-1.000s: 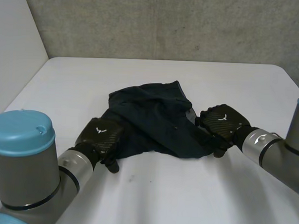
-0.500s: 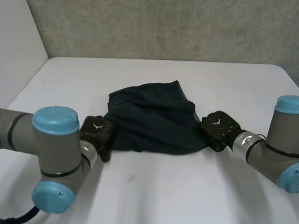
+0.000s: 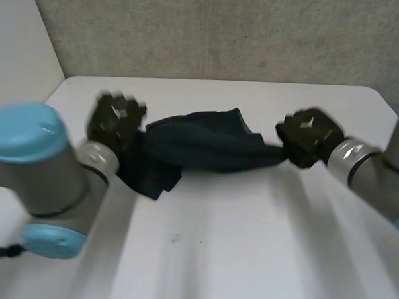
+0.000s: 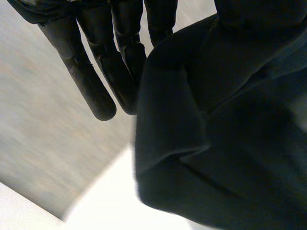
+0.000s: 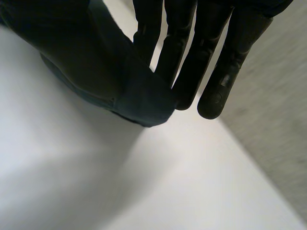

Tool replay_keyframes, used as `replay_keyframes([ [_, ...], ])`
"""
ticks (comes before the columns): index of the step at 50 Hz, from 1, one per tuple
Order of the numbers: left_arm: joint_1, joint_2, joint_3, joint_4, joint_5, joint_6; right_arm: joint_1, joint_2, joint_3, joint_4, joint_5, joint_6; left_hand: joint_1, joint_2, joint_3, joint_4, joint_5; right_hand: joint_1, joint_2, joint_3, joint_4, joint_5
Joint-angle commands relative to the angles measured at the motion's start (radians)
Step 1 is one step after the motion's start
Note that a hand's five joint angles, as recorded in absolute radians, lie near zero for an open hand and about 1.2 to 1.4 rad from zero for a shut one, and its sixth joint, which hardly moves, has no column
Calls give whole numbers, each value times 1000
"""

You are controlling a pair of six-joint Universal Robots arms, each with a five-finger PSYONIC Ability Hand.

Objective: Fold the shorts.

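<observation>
**Q:** Head view: how is this step done well?
**A:** The shorts [image 3: 206,146] hang stretched above the counter [image 3: 248,244], with the left hand [image 3: 115,119] at 9 o'clock and the right hand [image 3: 307,136] at 3 o'clock. Judged best: equal tension, both ends level, and the slack fold at 7 o'clock allowed to drop flat before the cloth is laid down.

**Q:** Left wrist view?
**A:** Straight fingers [image 4: 98,81] lie alongside the cloth. Its edge appears pinched against the thumb, which the cloth hides.

**Q:** Right wrist view?
**A:** Straight fingers [image 5: 225,72] meet a corner of the shorts, apparently nipped against the thumb. The counter lies beneath.
</observation>
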Motion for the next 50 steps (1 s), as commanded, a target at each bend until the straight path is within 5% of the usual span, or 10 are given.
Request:
replay_keyframes([
  [1,18,359,80,-131,39,5,-2,-237,-91,62,24,27,262,201,214,201,258,440,222,231,209,276],
  [11,23,464,379,-392,79,-43,-10,-424,-306,69,95,203,262,201,214,201,258,440,222,231,209,276],
  [19,52,383,499,-435,85,-61,2,-349,-381,134,101,202,262,201,214,201,258,440,222,231,209,276],
  [33,67,-222,626,-375,89,-54,65,83,-418,128,188,148,262,201,214,201,258,440,222,231,209,276],
  [45,108,-697,1163,-50,91,-23,76,402,-532,-466,338,64,262,201,214,201,258,440,222,231,209,276],
  [46,105,-716,1187,-30,89,-23,82,430,-538,-501,331,48,35,-25,-12,-25,31,365,147,156,134,201],
  [47,95,-748,1220,5,85,-23,85,445,-542,-506,326,44,-766,-827,-814,-826,-770,-48,-266,-257,-279,-212],
  [48,89,-757,1226,19,85,-21,90,459,-545,-504,323,34,-960,-1020,-1008,-1020,-964,-581,-799,-790,-813,-746],
  [50,76,-765,1223,37,82,-21,100,482,-541,-486,323,18,-903,-964,-951,-964,-907,-782,-1000,-991,-1013,-946],
])
